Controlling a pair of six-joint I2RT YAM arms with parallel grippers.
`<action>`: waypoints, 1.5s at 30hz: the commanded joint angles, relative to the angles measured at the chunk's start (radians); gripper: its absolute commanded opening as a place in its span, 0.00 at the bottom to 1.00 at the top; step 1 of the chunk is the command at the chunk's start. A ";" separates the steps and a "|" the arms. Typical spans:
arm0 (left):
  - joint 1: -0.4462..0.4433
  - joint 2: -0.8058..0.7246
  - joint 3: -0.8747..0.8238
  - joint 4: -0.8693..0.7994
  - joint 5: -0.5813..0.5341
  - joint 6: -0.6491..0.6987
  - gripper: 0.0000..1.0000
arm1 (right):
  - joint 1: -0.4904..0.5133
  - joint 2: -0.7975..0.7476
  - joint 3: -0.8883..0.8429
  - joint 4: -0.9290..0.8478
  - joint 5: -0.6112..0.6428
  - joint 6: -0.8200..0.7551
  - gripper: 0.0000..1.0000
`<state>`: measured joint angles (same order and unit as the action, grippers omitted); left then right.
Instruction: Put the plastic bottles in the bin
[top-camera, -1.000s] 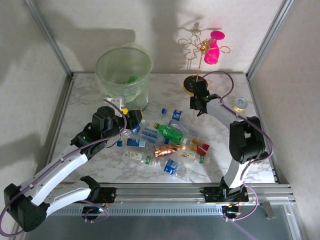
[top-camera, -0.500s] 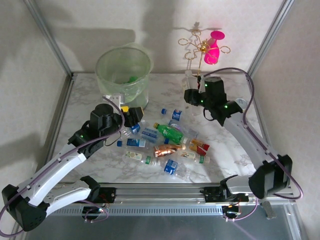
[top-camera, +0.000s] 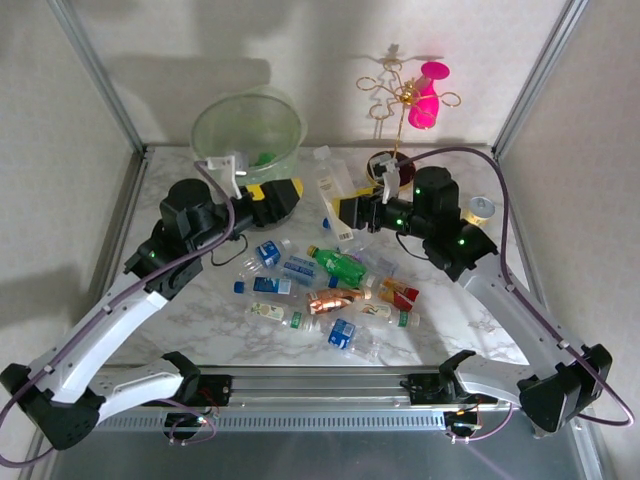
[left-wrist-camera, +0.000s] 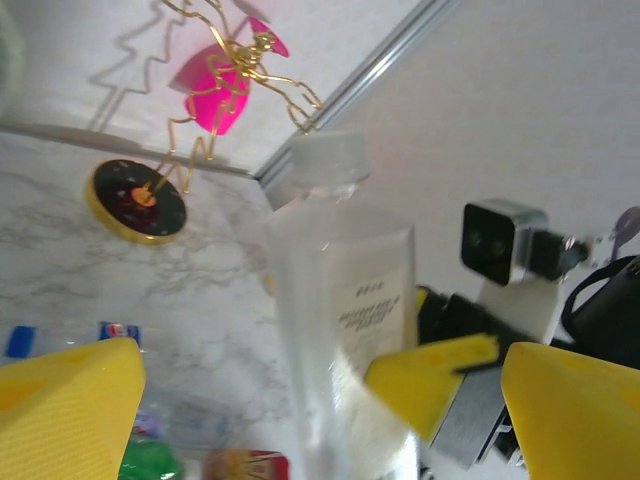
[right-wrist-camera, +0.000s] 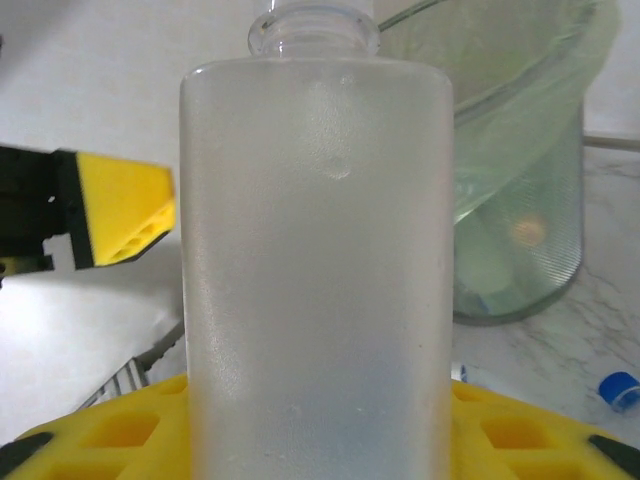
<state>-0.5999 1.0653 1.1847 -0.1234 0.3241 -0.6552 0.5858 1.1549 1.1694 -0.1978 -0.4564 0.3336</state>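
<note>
Top external entry: right gripper (top-camera: 350, 213) clamped on upright frosted bottle (top-camera: 330, 185), raised near the bin (top-camera: 298, 128); left gripper (top-camera: 290, 195) gaped empty beside it; you did best to release only above the rim.

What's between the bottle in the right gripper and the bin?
The left gripper. The frosted bottle, clamped in the right gripper, faces the bin; the open left gripper hangs in that line, close to the bottle.
</note>
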 joint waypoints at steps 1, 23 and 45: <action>-0.024 0.050 0.070 0.003 0.066 -0.064 0.92 | 0.036 -0.014 0.017 0.013 0.034 -0.007 0.48; -0.130 0.232 0.201 -0.122 -0.163 -0.081 0.82 | 0.320 0.107 0.143 -0.119 0.503 -0.085 0.47; -0.129 0.195 0.169 -0.013 -0.043 -0.042 0.77 | 0.327 0.064 0.085 -0.097 0.588 -0.070 0.48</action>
<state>-0.7109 1.3056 1.3472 -0.2256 0.1925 -0.7204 0.9043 1.2255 1.2728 -0.3004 0.1093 0.2577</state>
